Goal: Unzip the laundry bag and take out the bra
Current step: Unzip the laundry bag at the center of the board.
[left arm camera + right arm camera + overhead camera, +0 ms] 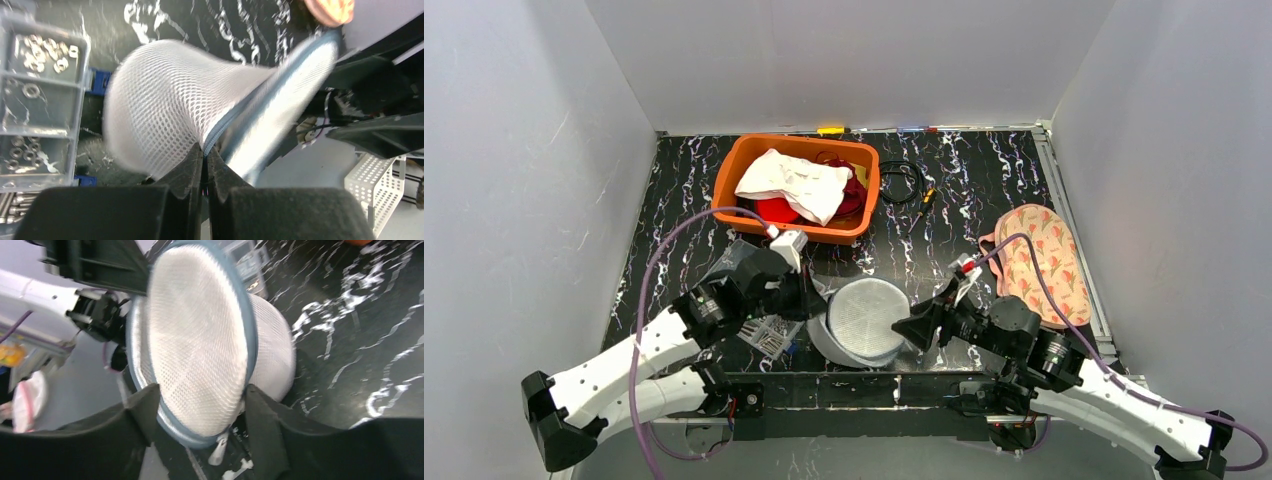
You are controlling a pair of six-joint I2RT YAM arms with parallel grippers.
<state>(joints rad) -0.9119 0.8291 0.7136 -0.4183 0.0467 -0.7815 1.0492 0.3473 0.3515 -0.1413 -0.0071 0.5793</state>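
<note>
One laundry bag, pinched by left gripper (right gripper straddling).

White mesh, orange bin, marbled black table

The round white mesh laundry bag is edged with a grey-blue zip band, seen against the black tabletop veined with white marbling. At the far side, the orange plastic bin holds a crumpled white cloth over red fabric. On the right, the padded pink backpack carries a reddish flower print.
</note>
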